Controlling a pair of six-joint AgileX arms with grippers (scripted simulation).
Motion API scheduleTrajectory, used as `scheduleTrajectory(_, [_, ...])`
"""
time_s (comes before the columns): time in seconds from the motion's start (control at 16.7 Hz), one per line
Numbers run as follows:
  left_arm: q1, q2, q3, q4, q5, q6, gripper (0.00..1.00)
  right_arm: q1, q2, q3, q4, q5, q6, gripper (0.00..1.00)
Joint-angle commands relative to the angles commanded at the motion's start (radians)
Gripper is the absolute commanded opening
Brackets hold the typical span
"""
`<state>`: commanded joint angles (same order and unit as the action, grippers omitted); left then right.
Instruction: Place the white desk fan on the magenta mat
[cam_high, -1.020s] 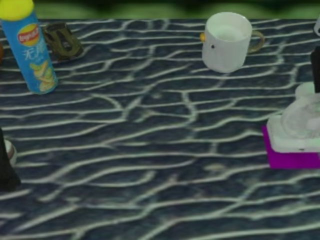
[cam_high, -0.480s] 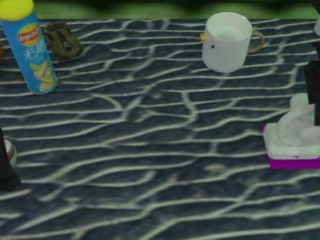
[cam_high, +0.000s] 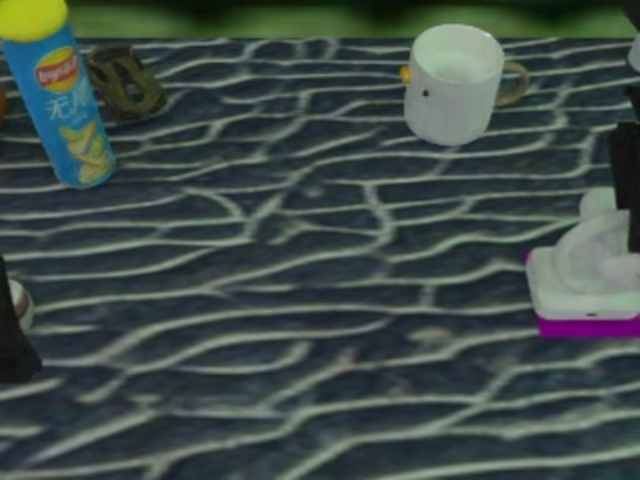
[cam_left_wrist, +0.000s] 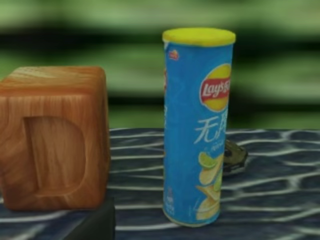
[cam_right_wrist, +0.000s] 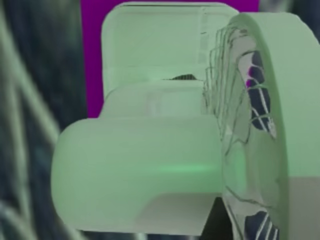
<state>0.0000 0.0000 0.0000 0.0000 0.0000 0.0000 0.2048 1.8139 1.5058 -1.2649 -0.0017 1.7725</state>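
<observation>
The white desk fan (cam_high: 585, 270) stands upright at the table's right edge, its square base resting on the magenta mat (cam_high: 585, 326), which shows as a strip along the base's near side. In the right wrist view the fan (cam_right_wrist: 150, 165) fills the picture, with its motor hub close up, its cage head beside it and the mat (cam_right_wrist: 92, 60) showing beyond the base. My right gripper (cam_high: 628, 190) hangs right against the fan's head at the picture's edge. My left gripper (cam_high: 12, 335) is parked open at the table's left edge, holding nothing.
A white mug (cam_high: 452, 82) with a handle stands at the back, right of centre. A blue chips can (cam_high: 62, 95) with a yellow lid stands at the back left, with a dark olive object (cam_high: 125, 82) beside it. A wooden block (cam_left_wrist: 52, 137) sits near the can.
The fan came down with my right gripper, from hanging over the mat to resting on it. Over the last half second nothing visibly moved.
</observation>
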Motion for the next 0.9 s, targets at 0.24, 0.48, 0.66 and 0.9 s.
scheduleTrajectory(0.24, [0.000,0.000,0.000,0.000,0.000,0.000,1.00,0.000,0.000,0.000,0.000,0.000,0.000,0.60])
scheduleTrajectory(0.48, [0.000,0.000,0.000,0.000,0.000,0.000,1.00,0.000,0.000,0.000,0.000,0.000,0.000,0.90])
scheduleTrajectory(0.66, [0.000,0.000,0.000,0.000,0.000,0.000,1.00,0.000,0.000,0.000,0.000,0.000,0.000,1.00])
scheduleTrajectory(0.9, [0.000,0.000,0.000,0.000,0.000,0.000,1.00,0.000,0.000,0.000,0.000,0.000,0.000,1.00])
